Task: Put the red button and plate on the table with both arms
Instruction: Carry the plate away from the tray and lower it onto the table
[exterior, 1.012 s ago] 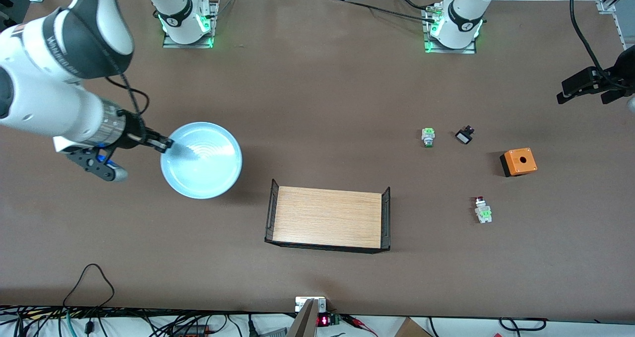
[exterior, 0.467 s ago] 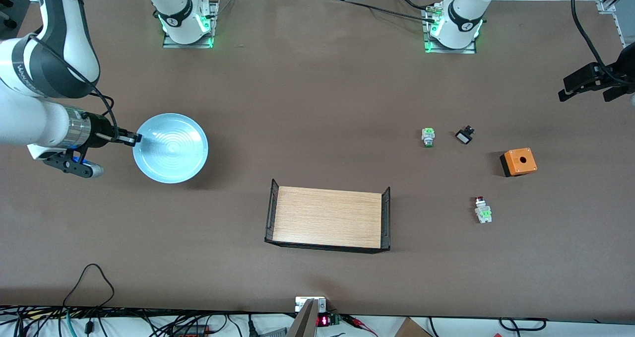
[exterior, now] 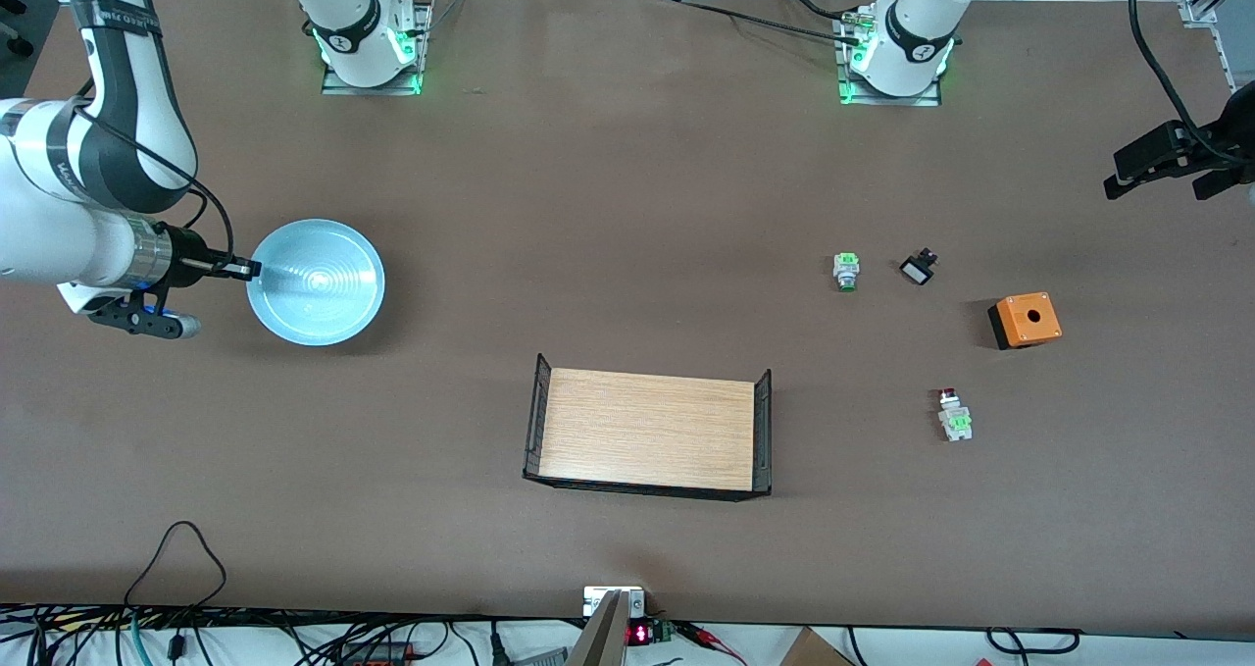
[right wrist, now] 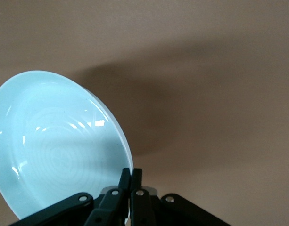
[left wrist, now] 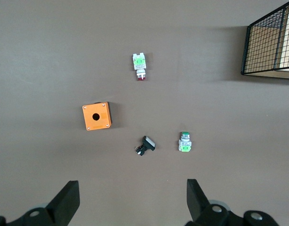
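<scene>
my right gripper [exterior: 245, 270] pinches the plate [exterior: 316, 281] rim; level it, lower gently. left gripper [left wrist: 130, 200] waits, wide.

The right arm rises from its base at the upper left of the front frame, loops out past the left edge and comes back in with its forearm lying nearly level. The right gripper [exterior: 245, 269] sits at the middle left of the frame, fingers [right wrist: 136, 181] pinched together on the rim of the plate [exterior: 316, 281]. The left arm climbs from its base at upper right and leaves the frame; the left gripper [exterior: 1152, 168] hangs at the right edge, fingers [left wrist: 68, 203] spread wide apart, holding nothing
</scene>
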Robot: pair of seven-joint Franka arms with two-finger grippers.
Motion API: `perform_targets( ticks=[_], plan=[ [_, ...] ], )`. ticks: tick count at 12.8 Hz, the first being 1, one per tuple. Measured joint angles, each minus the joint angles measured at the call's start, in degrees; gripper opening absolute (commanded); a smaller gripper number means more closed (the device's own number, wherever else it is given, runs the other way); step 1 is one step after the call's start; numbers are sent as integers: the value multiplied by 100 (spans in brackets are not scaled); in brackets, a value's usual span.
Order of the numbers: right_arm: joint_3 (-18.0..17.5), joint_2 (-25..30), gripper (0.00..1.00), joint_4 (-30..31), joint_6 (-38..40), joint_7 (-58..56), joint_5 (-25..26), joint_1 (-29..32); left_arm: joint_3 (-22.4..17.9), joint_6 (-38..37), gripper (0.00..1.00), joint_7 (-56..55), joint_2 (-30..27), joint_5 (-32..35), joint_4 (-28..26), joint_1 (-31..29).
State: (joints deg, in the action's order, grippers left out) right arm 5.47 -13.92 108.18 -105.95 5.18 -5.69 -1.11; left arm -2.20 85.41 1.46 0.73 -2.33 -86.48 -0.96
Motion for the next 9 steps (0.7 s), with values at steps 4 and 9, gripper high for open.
perform_targets(
  ticks=[4, 9],
  plan=[
    [-4, 197, 0, 953, -844, -350, 0, 34, 0, 0, 100, 0, -28, 0, 1, 0],
    [-3, 255, 0, 1753, -1767, -1053, 1, 259, 34, -10, 100, 0, -30, 0, -1, 9]
  ],
)
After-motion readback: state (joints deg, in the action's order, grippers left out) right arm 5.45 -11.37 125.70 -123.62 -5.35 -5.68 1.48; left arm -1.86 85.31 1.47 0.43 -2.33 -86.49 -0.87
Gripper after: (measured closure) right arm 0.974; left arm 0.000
